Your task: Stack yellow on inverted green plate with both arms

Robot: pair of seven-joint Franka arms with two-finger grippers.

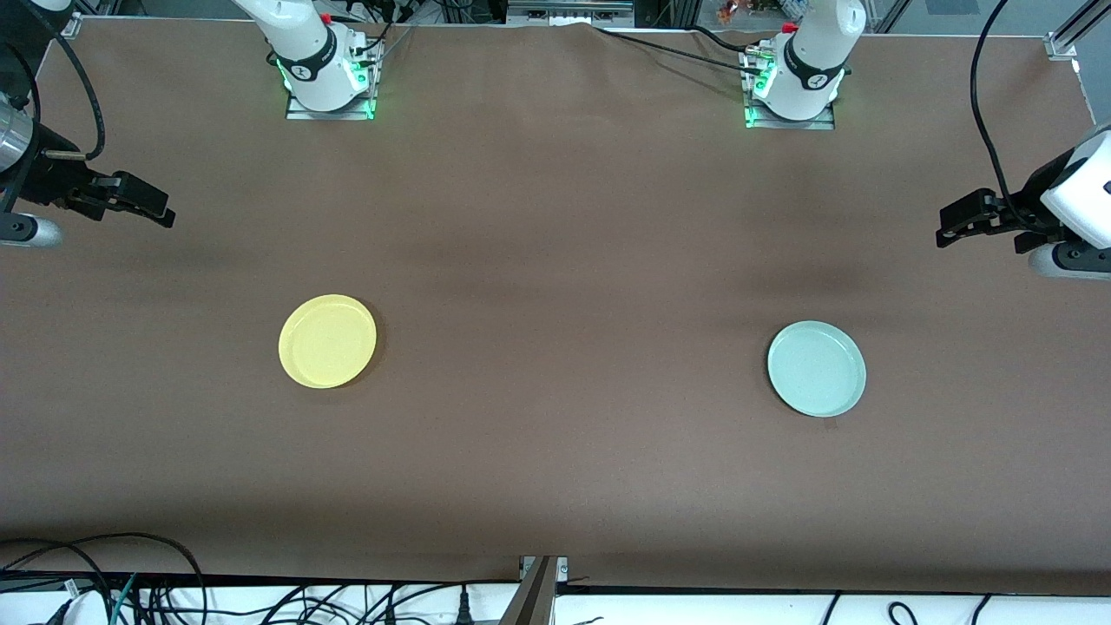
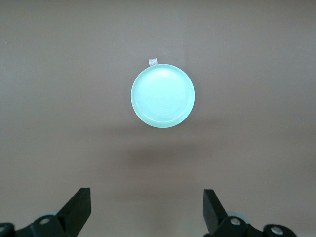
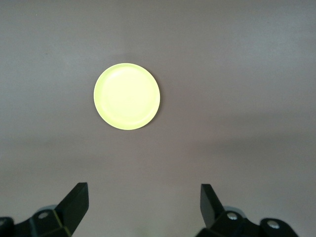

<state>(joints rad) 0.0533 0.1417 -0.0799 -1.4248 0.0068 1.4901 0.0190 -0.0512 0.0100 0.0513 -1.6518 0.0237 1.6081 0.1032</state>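
Observation:
The yellow plate [image 1: 327, 340] lies rim up on the brown table toward the right arm's end; it also shows in the right wrist view [image 3: 127, 96]. The pale green plate [image 1: 816, 368] lies toward the left arm's end; in the left wrist view [image 2: 162, 96] faint concentric rings show on its upward face. My right gripper [image 1: 163, 213] [image 3: 143, 187] is open and empty, up in the air over the table's edge at its end. My left gripper [image 1: 944, 234] [image 2: 146, 192] is open and empty, over the table's edge at its end. Neither gripper touches a plate.
The brown table cover [image 1: 555, 260] spans the view, and the two plates lie well apart. The arm bases [image 1: 328, 78] [image 1: 794, 87] stand at the edge farthest from the front camera. Cables [image 1: 174, 590] lie past the nearest edge. A small white tag [image 2: 153, 61] lies beside the green plate.

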